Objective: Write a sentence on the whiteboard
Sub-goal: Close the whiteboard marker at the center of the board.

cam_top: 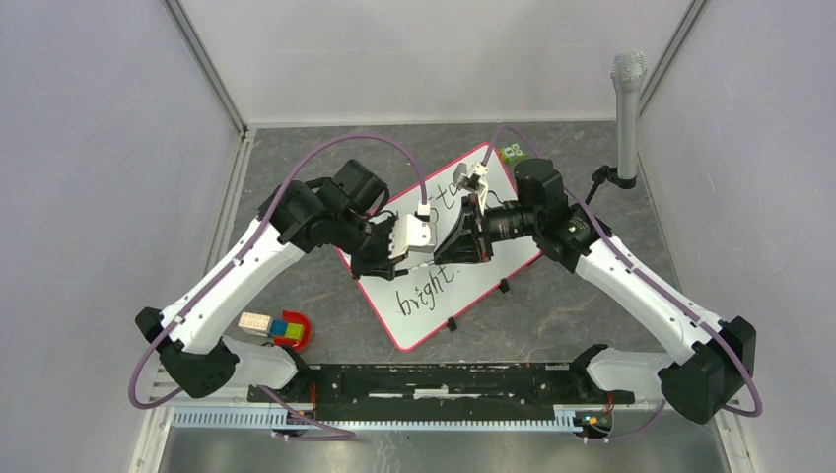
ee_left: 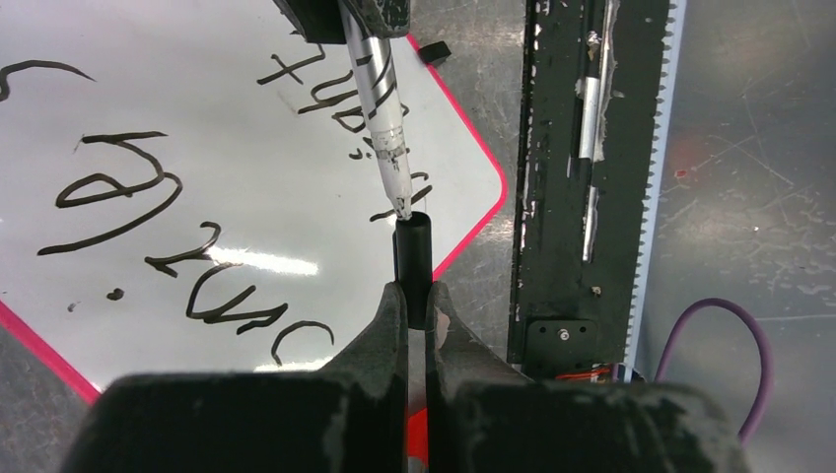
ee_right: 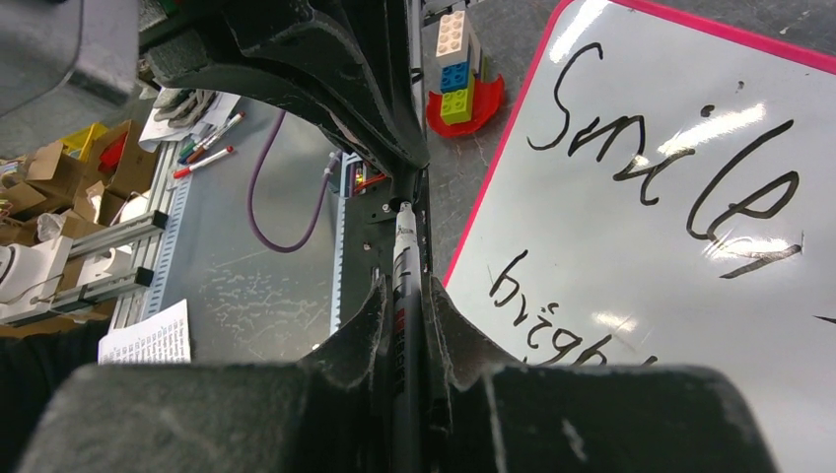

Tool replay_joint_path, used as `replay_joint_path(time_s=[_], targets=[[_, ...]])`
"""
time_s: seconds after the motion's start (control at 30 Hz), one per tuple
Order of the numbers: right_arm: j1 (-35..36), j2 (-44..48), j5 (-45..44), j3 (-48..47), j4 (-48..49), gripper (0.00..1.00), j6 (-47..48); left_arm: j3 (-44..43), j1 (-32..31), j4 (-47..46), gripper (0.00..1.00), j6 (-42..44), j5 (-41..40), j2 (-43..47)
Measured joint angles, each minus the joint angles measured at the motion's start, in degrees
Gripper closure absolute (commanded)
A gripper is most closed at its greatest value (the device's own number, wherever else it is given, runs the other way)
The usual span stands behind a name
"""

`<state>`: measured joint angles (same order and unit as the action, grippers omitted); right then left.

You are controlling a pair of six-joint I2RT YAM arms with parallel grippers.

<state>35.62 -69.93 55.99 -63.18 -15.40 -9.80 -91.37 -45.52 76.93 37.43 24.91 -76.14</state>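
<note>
- Pink-framed white rectangular whiteboard [cam_top: 481,278] lies at frame centre, black handwritten sentence [ee_right: 680,163] on it: stiff, light, ink probably smudges, so hold its frame
- Left gripper [ee_left: 416,296] pinches a small black marker cap [ee_left: 414,256]
- Right gripper [ee_right: 402,296] clamps a silver marker pen [ee_right: 402,258]

In the top view the left arm [cam_top: 237,276] rises from its base at the lower left, bends at an elbow left of centre and reaches right toward mid-frame. The right arm [cam_top: 631,281] mirrors it from the lower right, elbow right of centre, wrist pointing left. The two grippers face each other nose to nose at the middle of the frame. The left gripper [ee_left: 416,296] has its jaws pinched on a black cap [ee_left: 414,251]. The right gripper [ee_right: 402,288] clamps a marker [ee_right: 401,241] lengthwise between its fingers, the marker's tip at the cap's mouth.
</note>
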Motion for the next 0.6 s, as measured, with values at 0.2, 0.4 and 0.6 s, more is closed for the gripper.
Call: replay_joint_path(time_s=[0.2, 0.4, 0.6], targets=[[0.02, 0.07, 1.03, 0.0, -0.13, 1.0, 0.81, 0.0, 0.02, 0.35, 0.98, -1.62, 1.09, 0.0], [0.02, 0.72, 0.81, 0.0, -0.15, 1.0, 2.23, 0.0, 0.07, -1.31, 0.98, -6.32, 0.33, -0.24], [0.7, 0.66, -1.75, 0.0, 0.0, 1.0, 2.62, -0.61, -0.57, -6.23, 0.98, -8.98, 0.57, -1.68]])
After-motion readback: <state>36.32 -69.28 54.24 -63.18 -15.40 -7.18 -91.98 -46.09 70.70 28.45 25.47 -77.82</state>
